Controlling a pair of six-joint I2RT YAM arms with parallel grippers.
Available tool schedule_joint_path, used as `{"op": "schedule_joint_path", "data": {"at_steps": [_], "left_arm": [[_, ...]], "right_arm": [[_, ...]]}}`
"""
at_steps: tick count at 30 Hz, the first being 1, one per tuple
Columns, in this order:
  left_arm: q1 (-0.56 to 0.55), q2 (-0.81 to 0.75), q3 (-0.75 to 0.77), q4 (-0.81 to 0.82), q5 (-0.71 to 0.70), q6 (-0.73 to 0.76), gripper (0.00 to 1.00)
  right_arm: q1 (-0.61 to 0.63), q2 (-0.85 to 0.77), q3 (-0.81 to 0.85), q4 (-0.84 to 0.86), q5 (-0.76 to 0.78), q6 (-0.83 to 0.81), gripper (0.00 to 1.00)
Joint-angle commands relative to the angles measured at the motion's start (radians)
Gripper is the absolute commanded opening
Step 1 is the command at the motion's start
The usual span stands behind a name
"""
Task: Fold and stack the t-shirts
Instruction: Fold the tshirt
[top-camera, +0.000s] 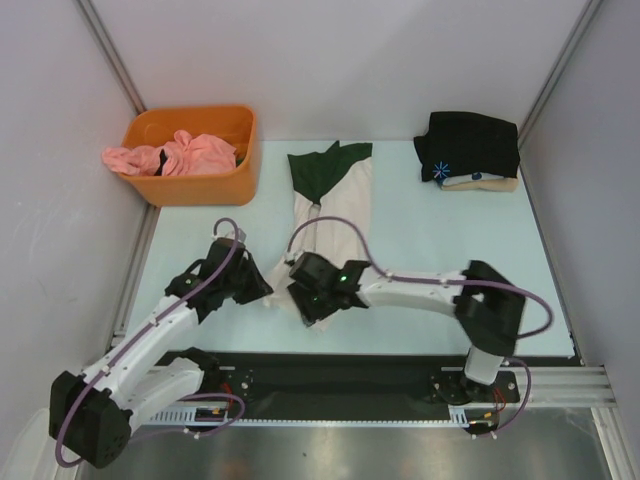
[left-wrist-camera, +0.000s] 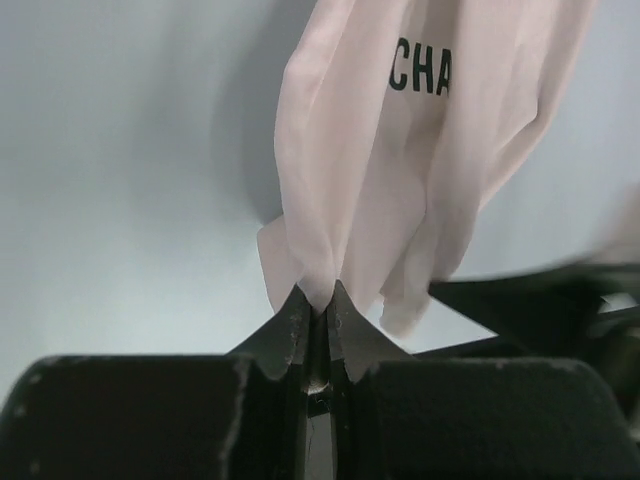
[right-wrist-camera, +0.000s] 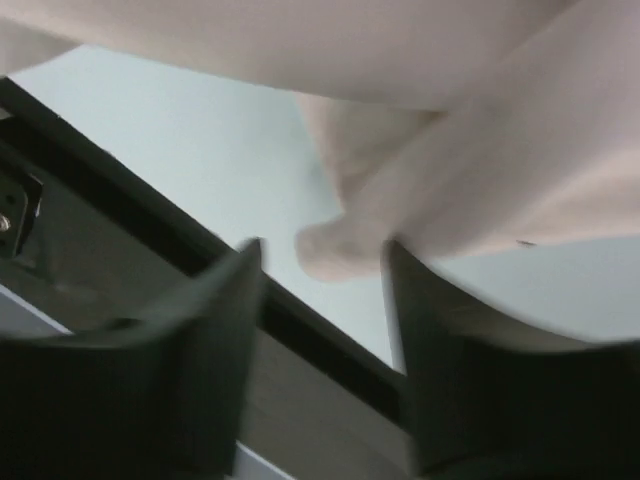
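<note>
Cream cloth t-shirt with dark green sleeves (top-camera: 335, 195) lies mid-table, collar at the far end. Only the left wrist view shows the left gripper (left-wrist-camera: 315, 300) pinched tight on its near hem. Right wrist view: right gripper (right-wrist-camera: 322, 265) spread wide, cloth fold between.

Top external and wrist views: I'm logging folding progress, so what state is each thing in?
Cream t-shirt: folded lengthwise into a narrow strip.
Black t-shirt: folded, stacked on a beige one.
Pink t-shirts: crumpled in the orange bin.
Left gripper: shut on the cream t-shirt's hem.
Right gripper: open around the cloth's edge.
</note>
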Motion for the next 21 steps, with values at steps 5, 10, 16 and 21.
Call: {"op": "schedule_joint_path", "data": {"at_steps": [5, 10, 16, 21], "left_arm": [[-0.018, -0.023, 0.103, -0.079, -0.058, 0.068, 0.09], [-0.018, -0.020, 0.096, -0.091, -0.092, 0.079, 0.10], [-0.016, -0.008, 0.076, -0.054, -0.069, 0.073, 0.09], [-0.016, 0.005, 0.085, -0.047, -0.041, 0.076, 0.09]], "right_arm": [[0.014, -0.046, -0.049, 0.145, 0.179, 0.097, 0.97], [-0.009, -0.379, -0.411, 0.289, 0.179, 0.314, 0.99], [0.006, -0.512, -0.625, 0.366, 0.174, 0.503, 0.88], [-0.024, -0.420, -0.657, 0.446, 0.133, 0.541, 0.72]]}}
